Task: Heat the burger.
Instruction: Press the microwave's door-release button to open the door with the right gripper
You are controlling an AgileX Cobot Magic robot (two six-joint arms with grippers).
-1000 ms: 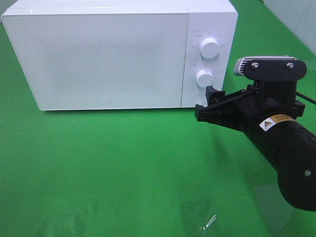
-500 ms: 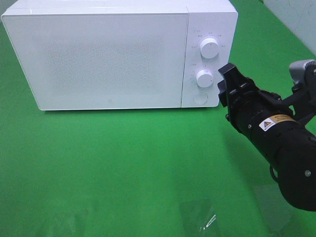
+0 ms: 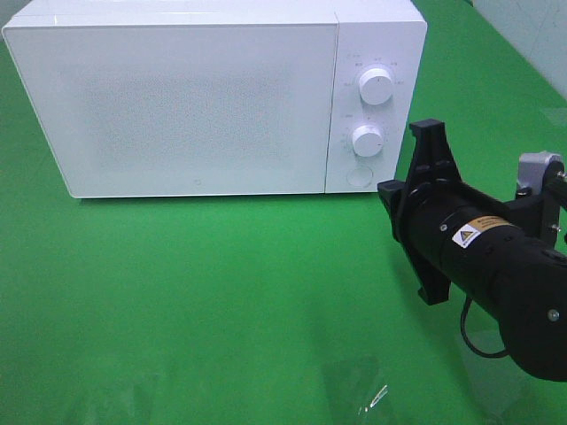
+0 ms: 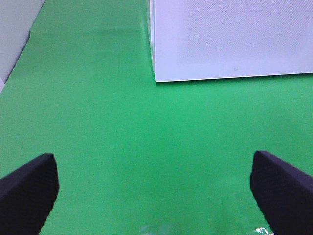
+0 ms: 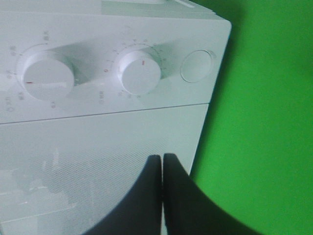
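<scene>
Microwave [image 3: 195, 97], upper left of frame, stands shut; burger not visible, presumably inside. My right pincer [image 5: 161, 159] is pressed closed, empty, beside the lower knob [image 3: 367, 140]; left pincer [image 4: 151, 164] gapes wide. Heating apparently outstanding.

One white microwave [image 3: 195, 97] stands on one green bench [image 3: 221, 292], toward 11 o'clock in the high view. Its panel has two dials, an upper knob [image 3: 376, 87] at 12 o'clock of a lower knob [image 3: 367, 140], and one round button [image 3: 358, 176] at 6 o'clock of both. One black arm [image 3: 496, 266] shows at 4 o'clock, bearing one yellow label [image 3: 471, 232]. There are two tools: the left tool [image 4: 156, 191] with two dark fingers [image 4: 29, 186], and the right tool [image 5: 162, 161], also with two.
</scene>
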